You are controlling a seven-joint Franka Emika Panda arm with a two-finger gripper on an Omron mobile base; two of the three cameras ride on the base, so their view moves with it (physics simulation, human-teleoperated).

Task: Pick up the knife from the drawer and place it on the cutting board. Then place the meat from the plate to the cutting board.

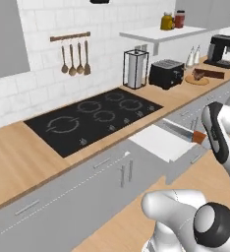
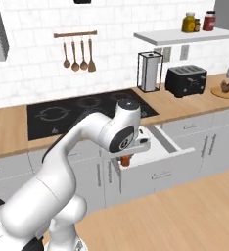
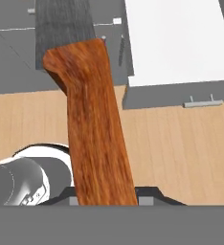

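One knife [image 1: 182,132] clenched in the hand [image 1: 201,139]; blade pointing left over the open drawer [image 1: 161,142].

The knife [image 1: 182,132] hangs above the open drawer [image 1: 158,142], seemingly right of the hob [image 1: 95,118].

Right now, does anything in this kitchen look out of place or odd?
Only the drawer hanging open below the counter. The end effector holds the knife over it by the orange handle. Nothing looks spilled or damaged.
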